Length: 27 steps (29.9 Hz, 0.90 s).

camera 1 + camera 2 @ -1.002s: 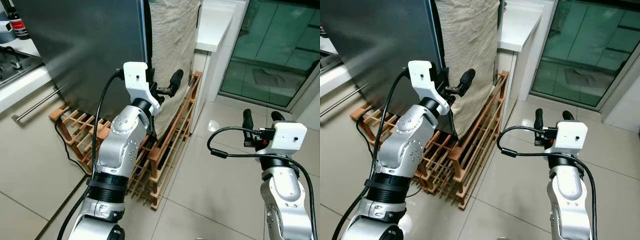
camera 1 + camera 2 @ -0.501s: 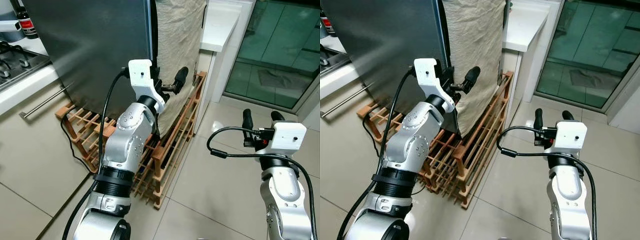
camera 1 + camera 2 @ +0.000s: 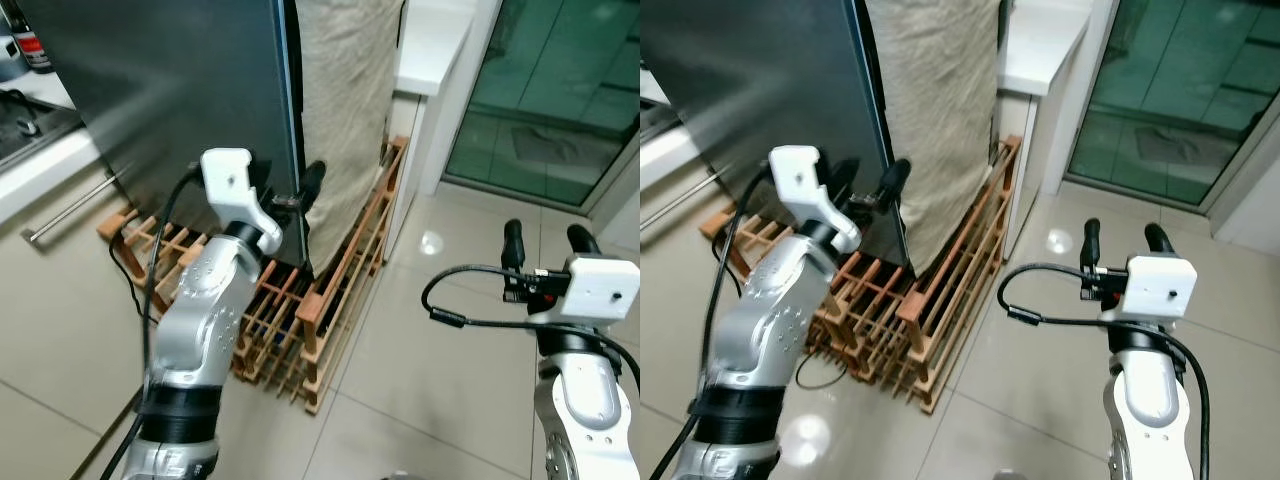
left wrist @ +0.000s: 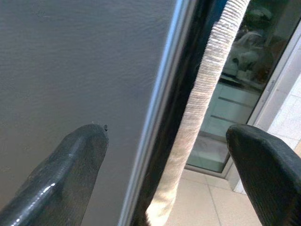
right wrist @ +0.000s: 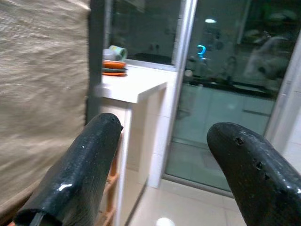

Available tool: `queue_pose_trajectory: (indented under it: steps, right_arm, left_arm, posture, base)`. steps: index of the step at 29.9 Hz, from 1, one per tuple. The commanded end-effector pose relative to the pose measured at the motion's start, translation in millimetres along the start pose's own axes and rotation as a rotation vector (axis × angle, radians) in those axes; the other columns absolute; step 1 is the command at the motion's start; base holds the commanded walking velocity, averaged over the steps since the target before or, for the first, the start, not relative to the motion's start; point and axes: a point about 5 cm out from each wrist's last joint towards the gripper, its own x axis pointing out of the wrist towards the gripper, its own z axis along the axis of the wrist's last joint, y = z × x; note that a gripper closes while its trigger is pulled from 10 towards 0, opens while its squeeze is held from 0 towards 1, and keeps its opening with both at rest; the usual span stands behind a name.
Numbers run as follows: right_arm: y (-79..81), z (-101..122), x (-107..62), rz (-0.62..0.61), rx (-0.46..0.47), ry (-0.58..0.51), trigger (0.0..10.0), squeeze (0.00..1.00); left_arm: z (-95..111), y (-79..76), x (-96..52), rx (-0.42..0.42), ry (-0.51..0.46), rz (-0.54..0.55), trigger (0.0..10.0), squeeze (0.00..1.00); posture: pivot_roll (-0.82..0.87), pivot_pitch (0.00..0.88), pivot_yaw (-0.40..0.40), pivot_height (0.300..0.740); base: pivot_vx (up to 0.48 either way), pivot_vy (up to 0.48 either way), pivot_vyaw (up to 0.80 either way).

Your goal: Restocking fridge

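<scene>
- The tall dark grey fridge door [image 3: 180, 90] fills the upper left of the left eye view, its edge beside a hanging beige cloth [image 3: 350, 100].
- The left end effector [image 3: 295, 195], fingers spread, straddles that edge above the wooden slatted rack [image 3: 330, 290].
- Judgement: hook one finger behind the edge, then pull steadily, avoiding the cloth.
- The right end effector [image 3: 545, 240], spread, idles lower right.

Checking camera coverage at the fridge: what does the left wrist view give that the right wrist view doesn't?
Left wrist view: the grey fridge door and its edge, with the left gripper open astride that edge.
Right wrist view: a white counter carrying stacked orange dishes, seen past the open right gripper.
Both: the beige cloth and the glass door behind.
</scene>
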Motion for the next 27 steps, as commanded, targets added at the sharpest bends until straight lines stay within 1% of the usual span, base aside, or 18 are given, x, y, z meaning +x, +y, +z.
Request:
queue_pose_trajectory:
  steps: [1,5,10,14,15,16,17,22,26,27]
  right_arm:
    - [7.7,7.5,5.2,0.016,0.012,-0.041,10.0,0.00]
    - [9.3,8.2,8.1,0.022,0.016,-0.046,10.0,0.00]
    - [6.1,6.7,14.3,0.035,0.014,-0.036,10.0,0.00]
    - [5.7,4.1,17.2,0.038,0.016,-0.021,10.0,0.00]
    - [7.1,3.6,17.0,0.037,0.019,-0.018,10.0,0.00]
    - [7.1,3.6,17.0,0.037,0.019,-0.018,10.0,0.00]
    - [8.6,2.7,16.0,0.040,0.023,-0.011,10.0,0.00]
    - [9.6,1.8,14.4,0.048,0.023,-0.003,10.0,0.00]
    - [7.7,2.4,14.7,0.047,0.020,-0.003,10.0,0.00]
    - [6.7,2.8,14.8,0.045,0.017,-0.004,10.0,0.00]
  left_arm:
    - [7.2,-12.1,4.1,0.019,-0.026,-0.052,10.0,0.00]
    - [10.4,-15.3,7.8,0.018,-0.041,-0.062,10.0,0.00]
    - [17.9,-25.3,19.2,0.029,-0.059,-0.099,10.0,0.00]
    - [10.7,-23.0,28.6,0.055,-0.018,-0.089,10.0,0.00]
    - [9.0,-23.6,34.0,0.063,-0.013,-0.085,10.0,0.00]
    - [9.0,-23.6,34.0,0.063,-0.013,-0.085,10.0,0.00]
    - [8.3,-23.7,38.6,0.069,-0.009,-0.073,10.0,0.00]
    - [9.3,-26.5,45.8,0.067,-0.011,-0.069,10.0,0.00]
    - [7.7,-29.1,47.7,0.054,-0.010,-0.071,10.0,0.00]
    - [7.1,-31.7,48.3,0.042,-0.011,-0.078,10.0,0.00]
  posture:
    - [-0.16,0.000,0.046,0.740]
    - [-0.16,0.000,0.041,0.740]
    - [-0.16,0.000,0.029,0.740]
    - [-0.17,0.000,0.036,0.740]
    - [-0.17,0.000,0.039,0.740]
    - [-0.17,0.000,0.039,0.740]
    - [-0.18,0.000,0.039,0.740]
    - [-0.18,0.000,0.038,0.740]
    - [-0.19,0.000,0.037,0.740]
    - [-0.20,0.000,0.037,0.740]
  base:
    - [0.000,0.000,0.00]
    - [0.000,0.000,0.00]
    - [0.000,0.000,0.00]
    - [0.000,0.000,0.00]
    - [0.000,0.000,0.00]
    - [0.000,0.000,0.00]
    - [0.000,0.000,0.00]
    - [0.000,0.000,0.00]
    - [0.000,0.000,0.00]
    - [0.000,0.000,0.00]
